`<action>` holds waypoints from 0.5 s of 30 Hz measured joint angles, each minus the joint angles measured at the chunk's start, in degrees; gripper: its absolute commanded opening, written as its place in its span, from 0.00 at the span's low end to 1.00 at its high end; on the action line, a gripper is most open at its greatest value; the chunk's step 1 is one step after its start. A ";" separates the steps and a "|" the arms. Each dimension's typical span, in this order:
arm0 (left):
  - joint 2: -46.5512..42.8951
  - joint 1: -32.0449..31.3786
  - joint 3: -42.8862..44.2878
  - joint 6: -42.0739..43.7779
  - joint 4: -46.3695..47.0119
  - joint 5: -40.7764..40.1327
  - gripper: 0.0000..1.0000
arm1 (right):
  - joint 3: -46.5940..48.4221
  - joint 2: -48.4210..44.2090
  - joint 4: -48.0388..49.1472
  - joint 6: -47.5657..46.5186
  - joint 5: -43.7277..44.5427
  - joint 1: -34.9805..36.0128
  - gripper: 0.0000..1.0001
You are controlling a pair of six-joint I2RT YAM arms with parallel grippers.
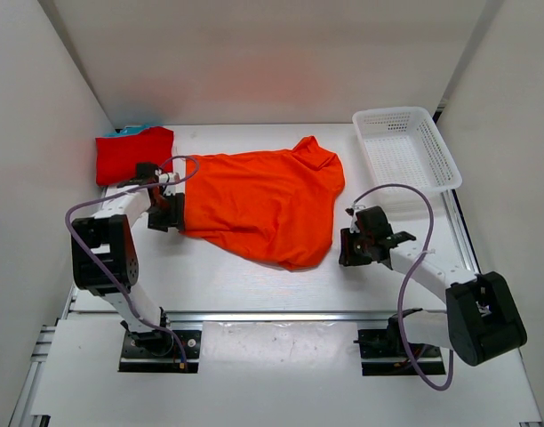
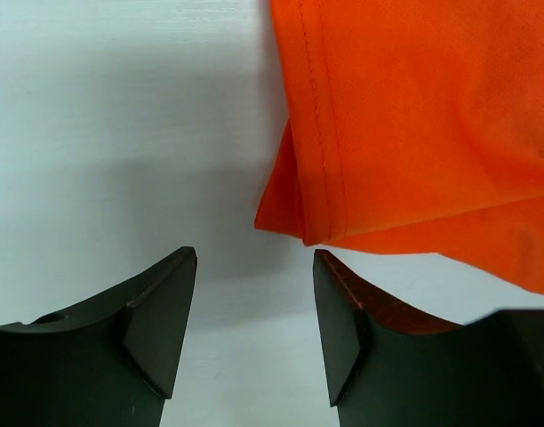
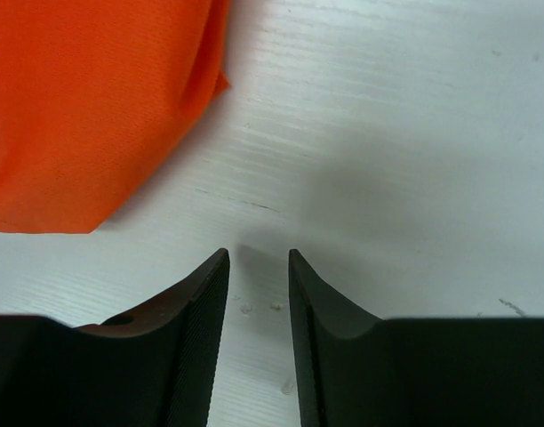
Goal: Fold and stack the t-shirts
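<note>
We see the orange t-shirt (image 1: 263, 205) lying loose and rumpled in the middle of the table (image 1: 254, 285), with one sleeve poking toward the upper right. In the upper left of the overhead view the red t-shirt (image 1: 134, 153) lies as a compact block by the wall. A thin strip of the teal t-shirt (image 1: 132, 131) shows at its far edge, and we cannot tell whether it lies under or behind the red one. The white basket (image 1: 405, 147) sits in the upper right corner, well apart from the shirts. The left gripper (image 1: 170, 213) sits at the orange shirt's left edge. In its wrist view the fingers (image 2: 156, 320) stand apart with only bare table between them, and a hemmed corner of the shirt lies just above the gap, near the right finger's tip, not pinched. The right gripper (image 1: 348, 247) is just beside the shirt's lower right edge. Its fingers (image 3: 196, 329) are drawn close with a narrow gap left, holding nothing, over bare table. The orange cloth fills the upper left of that view, clear of the fingers.
</note>
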 measured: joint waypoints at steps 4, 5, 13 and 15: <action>2.97 -0.46 0.13 -0.70 0.72 1.01 0.63 | -2.12 -0.83 1.88 1.44 -0.46 -0.59 0.44; 3.87 -0.74 0.13 -0.68 0.76 0.98 0.61 | -2.23 -0.74 2.16 1.70 -0.46 -0.55 0.46; 6.88 -3.82 2.43 -0.39 0.31 1.27 0.06 | 0.87 5.20 7.87 1.57 -1.86 1.55 0.57; 7.21 -4.48 2.95 -0.42 -0.15 1.73 0.00 | 1.09 6.25 10.03 1.40 -2.40 1.75 0.58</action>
